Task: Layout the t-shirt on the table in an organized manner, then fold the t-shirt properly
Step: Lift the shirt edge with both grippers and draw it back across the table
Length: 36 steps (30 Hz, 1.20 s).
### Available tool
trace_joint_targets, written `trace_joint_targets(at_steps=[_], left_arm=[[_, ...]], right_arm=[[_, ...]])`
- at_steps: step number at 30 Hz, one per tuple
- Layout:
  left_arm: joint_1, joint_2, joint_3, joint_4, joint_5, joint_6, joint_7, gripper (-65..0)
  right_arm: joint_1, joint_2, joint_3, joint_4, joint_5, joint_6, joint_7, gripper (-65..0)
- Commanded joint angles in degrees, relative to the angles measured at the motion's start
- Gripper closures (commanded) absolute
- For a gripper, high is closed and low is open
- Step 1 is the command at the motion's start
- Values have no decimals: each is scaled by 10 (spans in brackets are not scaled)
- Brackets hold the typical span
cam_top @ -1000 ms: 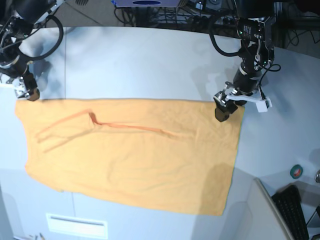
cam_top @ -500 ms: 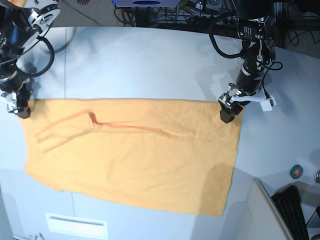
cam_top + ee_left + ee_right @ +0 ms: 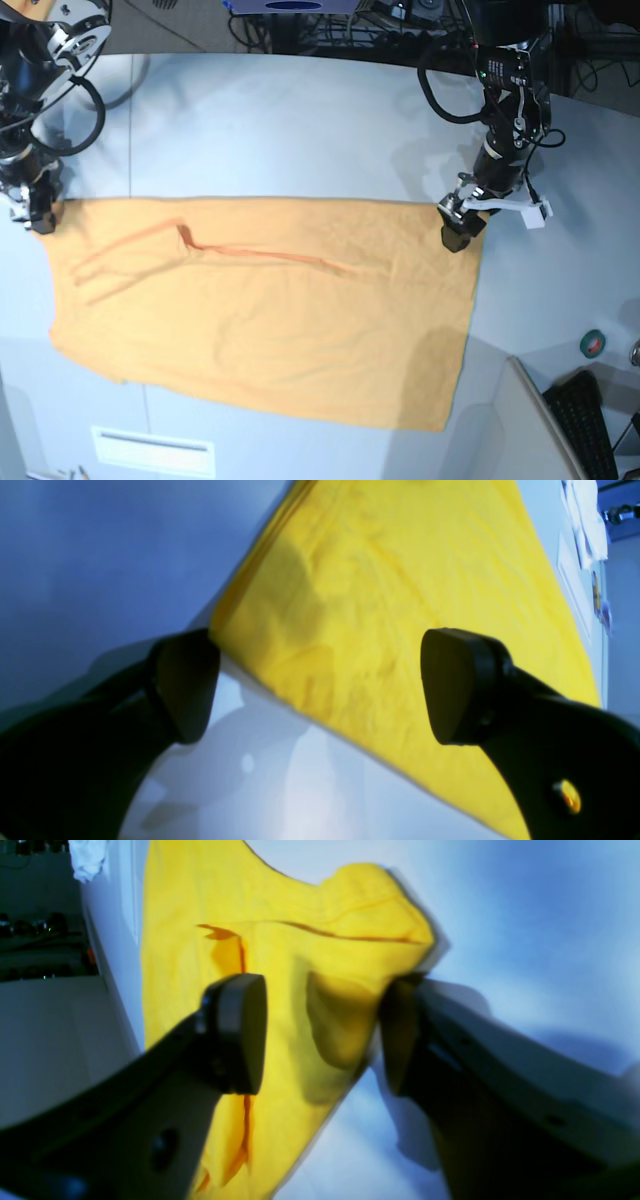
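The light-orange t-shirt [image 3: 270, 300] lies flat as a wide rectangle on the pale table [image 3: 300, 120], with a thin dark crease line across its upper half. My left gripper [image 3: 457, 237] is at the shirt's top right corner. In the left wrist view it [image 3: 320, 690] is open wide, its fingers astride the shirt's corner [image 3: 400, 580]. My right gripper [image 3: 35, 215] is at the top left corner. In the right wrist view it [image 3: 320, 1032] is open, with a raised bulge of the shirt [image 3: 340, 1025] between its fingers.
A black keyboard [image 3: 590, 420] and a tilted grey panel [image 3: 530, 430] sit at the lower right. A small tape roll [image 3: 593, 343] lies at the right edge. A white label [image 3: 153, 450] is near the front edge. Cables [image 3: 330, 25] run along the back.
My right gripper moved down and left to the shirt's top left corner. My left gripper shifted slightly right and down along the top right corner. The shirt's left edge pulled in a little.
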Motion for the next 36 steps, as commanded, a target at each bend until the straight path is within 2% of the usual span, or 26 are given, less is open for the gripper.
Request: trace_joint_targets(at_steps=[1,3,9,11,13,15,16,19,20,25,27,29,32,36], left_arm=[[-6,-2,-1,-5,-1,5,5,-607],[-18,-2,-1,-26,-1,5,7,-607],[-24,-3,3,-40,-1,5,4,-606],[-25,-3,2,-40,-1,5,4,-571],[-25,-3,-1,-41,-1,5,4,-466],[-25,-3,-1,-41,-1,5,4,-334],[-25,-3,-2,-41,-1,5,4,-273],[-25,-3,-2,-41,-1,5,4,-74],[-25,-3,-2,-41,-1,5,4,-15],[-17,-3,-1,-11,-1,8,8,0],[-10,-4,3,15,-1,10,9,0],[-6,-13,8,45,-1,34,11,0],[-11,-30,33,91,-1,66,45,0],[-42,-37,46,159,-3,72,106,0]], right_arm=[[1,-2,-1,-7,-30,-24,-19,-269],[1,-2,-1,-7,-30,-24,-19,-221],[1,-3,-1,-7,-30,-24,-19,-216],[1,-3,-1,-8,-30,-24,-19,-215],[1,-3,-1,-8,-30,-24,-19,-213],[1,-3,-1,-8,-30,-24,-19,-197],[1,-4,-1,-8,-30,-24,-19,-171],[1,-4,-1,-8,-30,-23,-19,-24],[1,-4,-1,-8,-30,-23,-19,0],[-2,-3,-1,-2,-30,-23,-25,0],[-4,-3,-1,34,-30,-23,-49,0],[-8,-5,-1,96,-30,-24,-89,0],[0,-6,-1,175,-30,-26,-148,0],[38,-4,-1,241,-29,-77,-220,0]])
